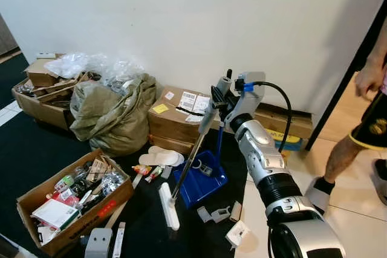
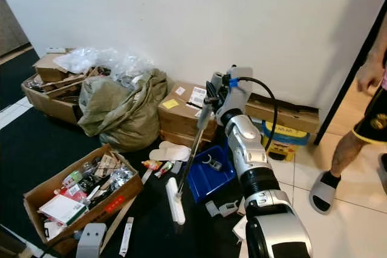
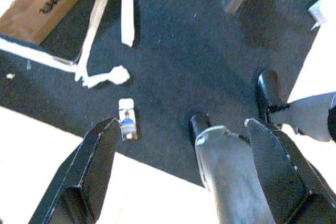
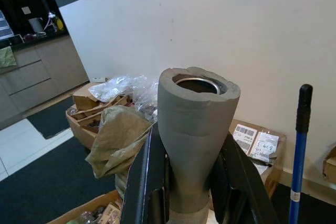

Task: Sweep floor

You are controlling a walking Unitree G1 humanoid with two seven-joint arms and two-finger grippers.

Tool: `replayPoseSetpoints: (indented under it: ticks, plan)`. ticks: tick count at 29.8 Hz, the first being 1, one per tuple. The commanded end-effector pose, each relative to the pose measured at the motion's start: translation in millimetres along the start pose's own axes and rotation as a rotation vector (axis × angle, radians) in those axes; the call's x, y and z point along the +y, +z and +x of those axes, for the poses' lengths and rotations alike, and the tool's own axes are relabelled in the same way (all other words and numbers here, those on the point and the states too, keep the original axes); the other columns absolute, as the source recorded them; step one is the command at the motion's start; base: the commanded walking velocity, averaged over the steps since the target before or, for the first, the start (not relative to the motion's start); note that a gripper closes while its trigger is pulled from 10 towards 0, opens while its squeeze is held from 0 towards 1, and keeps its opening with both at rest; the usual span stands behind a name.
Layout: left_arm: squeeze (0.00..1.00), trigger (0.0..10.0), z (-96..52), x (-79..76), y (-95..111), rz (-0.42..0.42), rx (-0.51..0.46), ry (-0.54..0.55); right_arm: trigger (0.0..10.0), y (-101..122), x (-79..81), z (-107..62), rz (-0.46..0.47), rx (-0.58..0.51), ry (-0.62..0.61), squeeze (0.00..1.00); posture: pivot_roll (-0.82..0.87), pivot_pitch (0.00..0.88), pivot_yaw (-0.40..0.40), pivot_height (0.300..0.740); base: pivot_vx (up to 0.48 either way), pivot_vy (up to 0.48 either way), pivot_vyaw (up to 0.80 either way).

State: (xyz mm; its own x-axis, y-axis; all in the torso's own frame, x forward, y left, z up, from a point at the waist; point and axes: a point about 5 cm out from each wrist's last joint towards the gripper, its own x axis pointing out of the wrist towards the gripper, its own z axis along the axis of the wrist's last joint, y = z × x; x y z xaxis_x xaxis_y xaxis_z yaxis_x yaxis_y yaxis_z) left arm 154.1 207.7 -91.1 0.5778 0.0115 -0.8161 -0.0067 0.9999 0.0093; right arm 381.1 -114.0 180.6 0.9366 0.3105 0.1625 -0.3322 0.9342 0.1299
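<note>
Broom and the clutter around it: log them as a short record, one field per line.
broom: grey handle clamped in the right tool, white head on the black mat
dustpan: blue, beside the broom head, blue pole upright
left tool: open, hanging above the mat edge
open box: full of odds and ends, on the robot's left
wall side: olive sack, stacked cartons
person: leg on the tiles at right
</note>
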Motion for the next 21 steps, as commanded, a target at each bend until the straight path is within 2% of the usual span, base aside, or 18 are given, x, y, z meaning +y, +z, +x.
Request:
replayPoseSetpoints:
  ticks: [1,15,21]
  plan:
    - [0.0,10.0,-1.0,-3.0,-5.4,0.019,0.012,-0.012,10.0,7.0,4.9,0.5,-0.012,-0.03,0.027,0.0,-0.04,0.0,0.026,0.74,0.281,0.0,0.0]
    - [0.0,10.0,0.9,-13.7,-4.0,0.04,0.013,-0.035,10.0,11.2,10.3,2.8,0.004,-0.052,0.048,0.0,-0.03,0.0,0.027,0.74,0.287,0.0,0.0]
    - [0.0,10.0,0.9,-12.2,-3.5,0.042,0.014,-0.036,10.0,12.3,10.9,2.1,0.021,-0.058,0.048,0.0,-0.03,0.0,0.026,0.74,0.287,0.0,0.0]
